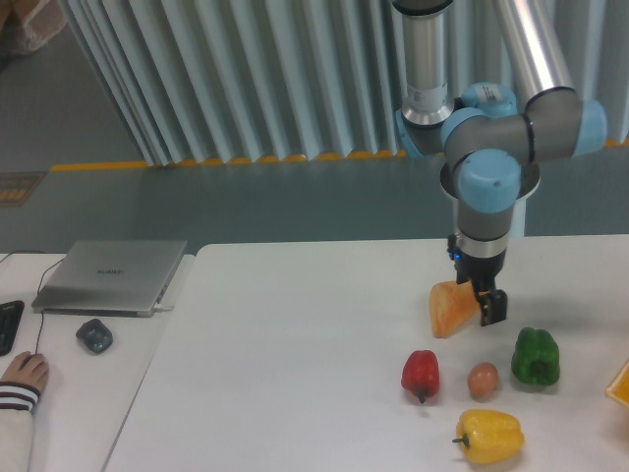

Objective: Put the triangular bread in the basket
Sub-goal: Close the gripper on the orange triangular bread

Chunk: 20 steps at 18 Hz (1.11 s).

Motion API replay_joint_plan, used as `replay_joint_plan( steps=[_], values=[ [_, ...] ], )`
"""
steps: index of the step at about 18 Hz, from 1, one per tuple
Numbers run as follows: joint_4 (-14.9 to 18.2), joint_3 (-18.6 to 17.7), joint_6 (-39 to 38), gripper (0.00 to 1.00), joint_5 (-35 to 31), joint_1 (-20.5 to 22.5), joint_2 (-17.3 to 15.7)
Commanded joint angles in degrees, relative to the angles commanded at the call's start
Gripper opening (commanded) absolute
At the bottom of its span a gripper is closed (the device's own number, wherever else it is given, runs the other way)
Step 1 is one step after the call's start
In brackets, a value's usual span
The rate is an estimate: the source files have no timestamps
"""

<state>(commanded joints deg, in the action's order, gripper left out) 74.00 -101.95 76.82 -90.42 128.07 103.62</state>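
Orange-yellow at the far right edge, that sliver (621, 385) is cut off (too little shows to name it). On the white bench (295, 334) the triangular bread (448, 308) lies far of the red pepper (421, 374), with the gripper (484, 305) right over its right end. Fingers overlap the bread; how far apart, I cannot tell. Laptop (110, 274) lettering is unreadable.
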Motion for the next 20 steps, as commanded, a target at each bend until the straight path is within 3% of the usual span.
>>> replay_joint_plan(
  steps=[4, 9, 11, 13, 15, 17, 20],
  values=[
    [2.6, -0.4, -0.3, 1.0, -1.7, -1.0, 0.5],
    [2.2, -0.4, -0.9, 1.0, -6.9, -4.8, 2.3],
    [1.9, -0.3, -1.2, 0.86, -7.7, -5.1, 2.7],
    [1.2, -0.2, -2.6, 0.56, -7.7, -5.1, 3.0],
    [1.2, -0.1, -3.0, 0.37, -7.7, -5.1, 3.0],
    [1.4, 0.7, -2.6, 0.27, -7.8, -4.7, 2.9],
    [4.1, 2.9, -2.0, 0.24, -7.2, -2.5, 2.3]
  ],
)
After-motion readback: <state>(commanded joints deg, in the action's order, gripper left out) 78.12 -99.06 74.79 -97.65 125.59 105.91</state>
